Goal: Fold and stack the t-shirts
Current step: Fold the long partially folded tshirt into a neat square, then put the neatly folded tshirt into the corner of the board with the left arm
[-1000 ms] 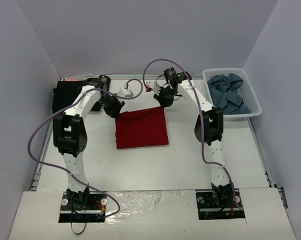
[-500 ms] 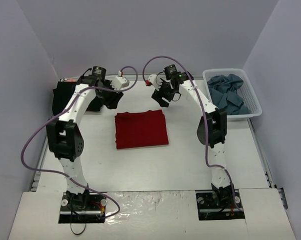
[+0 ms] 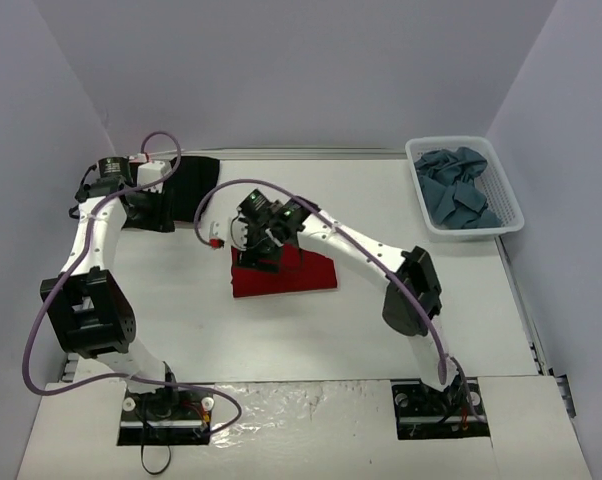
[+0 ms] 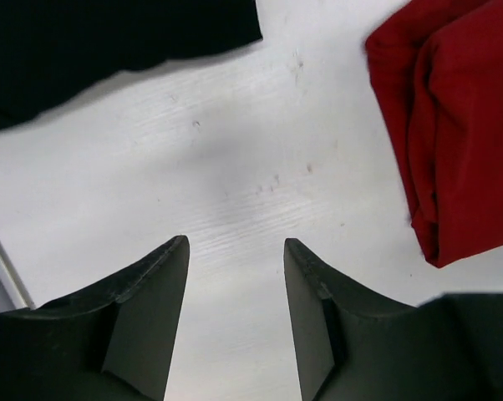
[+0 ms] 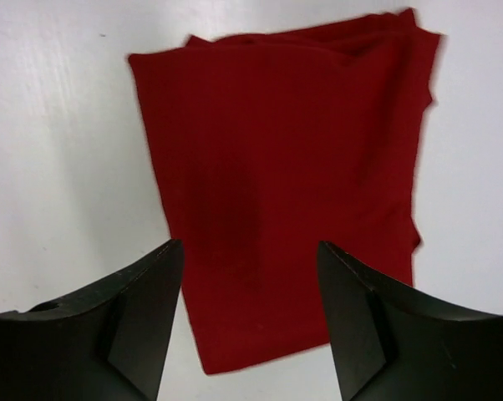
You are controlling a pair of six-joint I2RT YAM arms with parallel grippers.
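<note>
The dark red t-shirt (image 3: pixel 306 275) (image 5: pixel 285 150) lies folded into a rectangle mid-table. My right gripper (image 3: pixel 253 250) (image 5: pixel 250 251) hovers over its left part, jaws open, nothing between them. The black t-shirt (image 3: pixel 186 180) (image 4: pixel 109 42) lies flat at the far left. My left gripper (image 3: pixel 151 205) (image 4: pixel 235 251) stands open over bare table at the black shirt's near edge; the left wrist view shows the red shirt's folded edge (image 4: pixel 460 125) off to the right. Slate blue-grey t-shirts (image 3: pixel 456 190) lie crumpled in the basket.
The white lattice basket (image 3: pixel 511 215) stands at the far right corner. Grey walls close in the table on the left, back and right. The right arm's purple cable (image 3: pixel 206 205) loops over the table between the two shirts.
Both grippers have opened and let go of the red shirt's far edge. The left arm swung left to the black shirt. The right arm swept left and nearer, over the red shirt.
</note>
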